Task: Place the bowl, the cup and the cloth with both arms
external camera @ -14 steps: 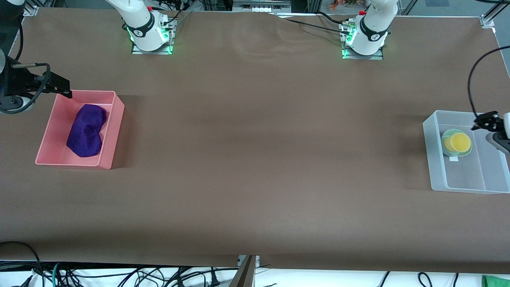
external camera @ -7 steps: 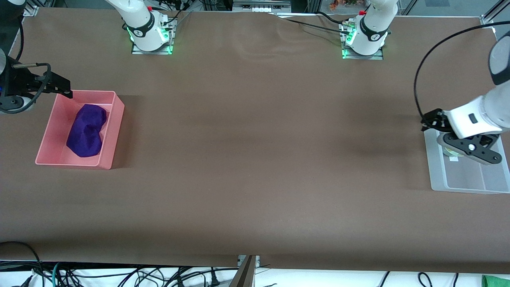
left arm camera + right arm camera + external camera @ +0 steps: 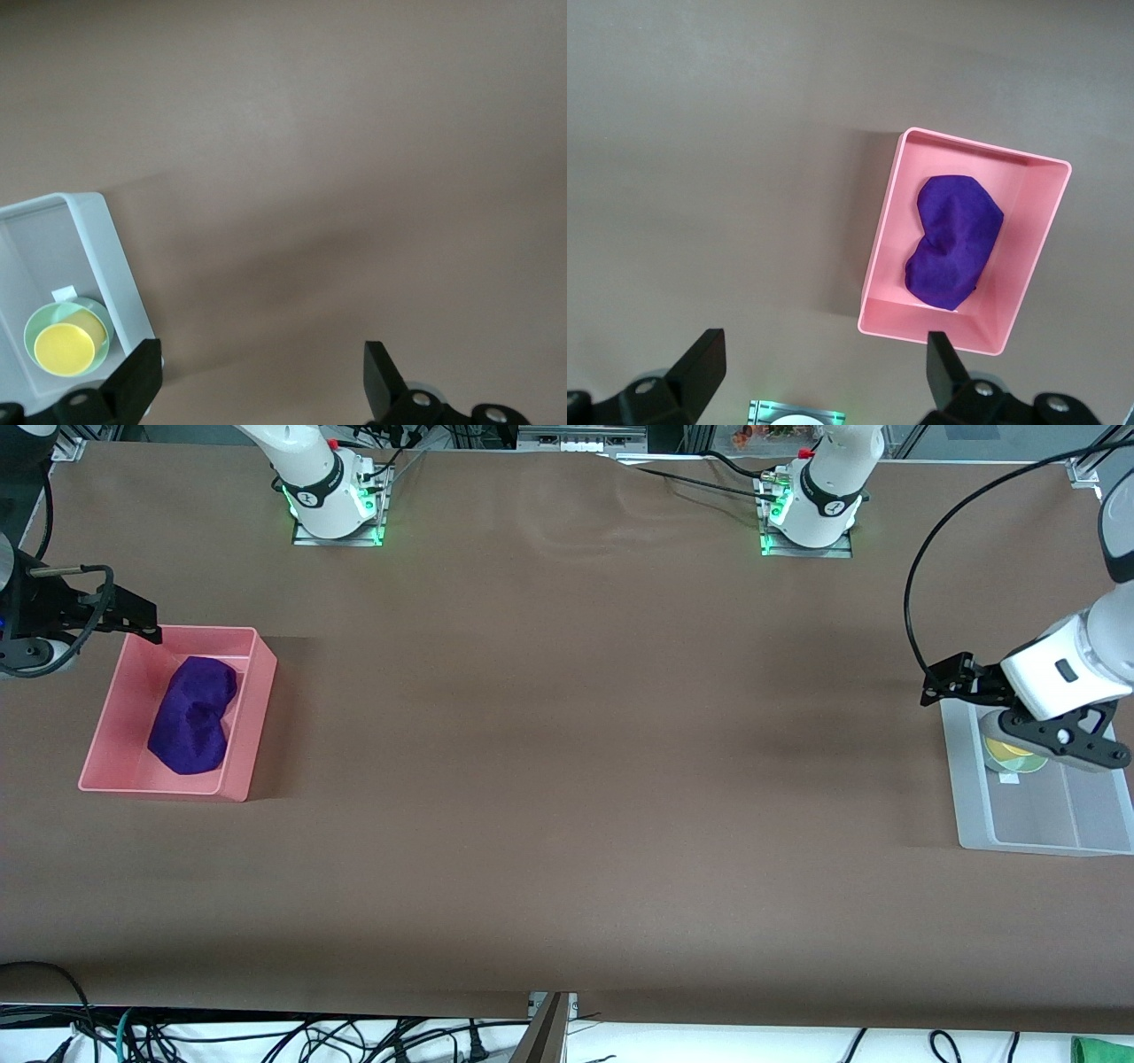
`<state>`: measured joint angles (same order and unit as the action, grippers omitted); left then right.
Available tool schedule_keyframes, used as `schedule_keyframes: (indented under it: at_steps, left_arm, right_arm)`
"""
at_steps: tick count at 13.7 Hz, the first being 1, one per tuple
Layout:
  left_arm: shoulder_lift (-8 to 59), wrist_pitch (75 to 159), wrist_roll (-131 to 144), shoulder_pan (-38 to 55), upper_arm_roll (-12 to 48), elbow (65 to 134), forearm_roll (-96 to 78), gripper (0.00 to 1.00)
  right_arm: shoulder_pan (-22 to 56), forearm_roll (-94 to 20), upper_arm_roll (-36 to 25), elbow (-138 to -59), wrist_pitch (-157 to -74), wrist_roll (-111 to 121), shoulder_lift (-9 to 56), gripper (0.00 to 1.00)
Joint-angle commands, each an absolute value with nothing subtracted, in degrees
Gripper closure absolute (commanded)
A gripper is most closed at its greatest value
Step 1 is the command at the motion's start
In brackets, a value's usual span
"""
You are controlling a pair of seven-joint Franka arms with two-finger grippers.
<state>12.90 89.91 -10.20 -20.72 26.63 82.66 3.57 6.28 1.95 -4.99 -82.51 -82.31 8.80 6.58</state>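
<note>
The yellow cup [image 3: 1004, 750] sits inside the mint-green bowl [image 3: 1026, 766] in a clear bin [image 3: 970, 797] at the left arm's end of the table. Both are partly hidden under the left arm's hand. My left gripper [image 3: 946, 680] is open and empty, in the air over the bin's edge that faces the table's middle. The left wrist view shows the cup [image 3: 64, 347], the bowl [image 3: 34, 326], the bin [image 3: 111, 257] and the gripper [image 3: 263, 363]. The purple cloth [image 3: 190, 713] lies in a pink bin [image 3: 252, 717]. My right gripper [image 3: 142, 624] is open and empty over that bin's corner.
The right wrist view shows the right gripper [image 3: 824, 350] high above the cloth [image 3: 952, 239] and the pink bin [image 3: 884, 230]. The brown table [image 3: 567, 779] stretches between the two bins. Both arm bases stand along the edge farthest from the front camera.
The left arm has swung in over the clear bin and now covers most of the bowl and cup. The right arm, cloth and bins have not moved.
</note>
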Motion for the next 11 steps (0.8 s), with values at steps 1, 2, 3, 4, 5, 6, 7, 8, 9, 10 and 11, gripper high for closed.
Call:
schedule_keyframes:
  at_steps: [1, 2, 3, 4, 5, 6, 7, 8, 9, 10, 11]
  left_arm:
    - [9.4, 92.9, -7.0, -10.1, 12.3, 86.0, -2.9, 0.0]
    - [6.8, 95.9, -6.2, -6.2, 6.6, 89.5, -4.0, 0.0]
    - [3.5, 98.4, -6.0, -2.9, 4.0, 94.5, -4.0, 0.0]
    - [0.9, 101.7, -5.3, -0.3, 2.5, 98.1, -3.1, 0.0]
    - [-0.5, 102.9, -4.1, 2.0, 1.4, 100.1, -1.4, 0.0]
    - [-1.2, 102.9, -2.7, 3.2, 1.2, 101.2, 0.6, 0.0]
    - [-2.1, 102.9, -1.5, 3.7, 1.1, 102.1, 0.9, 0.0]
    - [-2.5, 102.9, -1.3, 3.8, 1.0, 102.8, 0.9, 0.0]
    - [-2.6, 102.9, -1.4, 3.8, 1.0, 102.9, 0.9, 0.0]
    - [-2.6, 102.9, -1.3, 3.9, 0.9, 102.8, 0.9, 0.0]
    - [-2.5, 102.9, -1.3, 3.8, 0.9, 102.8, 0.9, 0.0]
  right_arm:
    - [5.9, 1.1, -4.7, -81.1, -81.9, 8.1, 7.0, 0.0]
    - [5.9, 1.1, -4.7, -81.1, -81.9, 8.1, 7.1, 0.0]
    - [5.9, 1.1, -4.7, -81.1, -81.9, 8.1, 7.0, 0.0]
    - [5.9, 1.2, -4.7, -81.1, -81.9, 8.1, 7.1, 0.0]
    - [5.9, 1.2, -4.7, -81.1, -82.0, 8.2, 7.1, 0.0]
    - [5.8, 1.2, -4.7, -81.1, -82.0, 8.2, 7.1, 0.0]
    - [5.8, 1.2, -4.8, -81.1, -82.1, 8.2, 7.1, 0.0]
    - [5.8, 1.2, -4.8, -81.1, -82.0, 8.2, 7.1, 0.0]
    - [5.8, 1.2, -4.8, -81.1, -82.1, 8.2, 7.1, 0.0]
    - [5.8, 1.2, -4.8, -81.1, -82.1, 8.2, 7.1, 0.0]
    - [5.8, 1.2, -4.7, -81.1, -82.1, 8.3, 7.1, 0.0]
